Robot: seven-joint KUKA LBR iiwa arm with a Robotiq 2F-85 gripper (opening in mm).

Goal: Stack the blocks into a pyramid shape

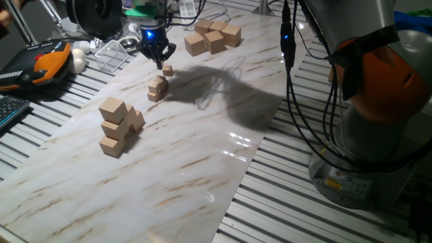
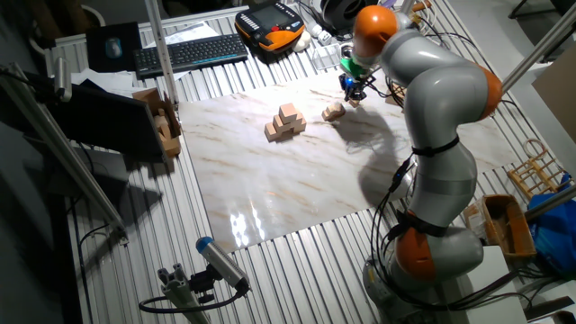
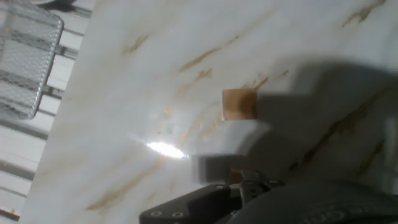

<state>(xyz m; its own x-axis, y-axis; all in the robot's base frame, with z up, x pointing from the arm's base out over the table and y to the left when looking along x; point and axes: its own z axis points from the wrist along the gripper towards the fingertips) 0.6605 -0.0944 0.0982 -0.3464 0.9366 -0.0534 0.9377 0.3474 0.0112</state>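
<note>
The pyramid is mostly built. A small cluster of tiny blocks (image 1: 157,88) sits mid-tabletop (image 1: 202,169), perhaps three or four cubes, though the count is hard to make out. One loose tiny block (image 1: 167,70) lies just beyond it, directly under the gripper (image 1: 159,62). The fingers are pressed together; they seem to hold nothing. A medium-cube stack (image 1: 119,126) stands nearer left, and about four large cubes (image 1: 213,36) sit far off.
</note>
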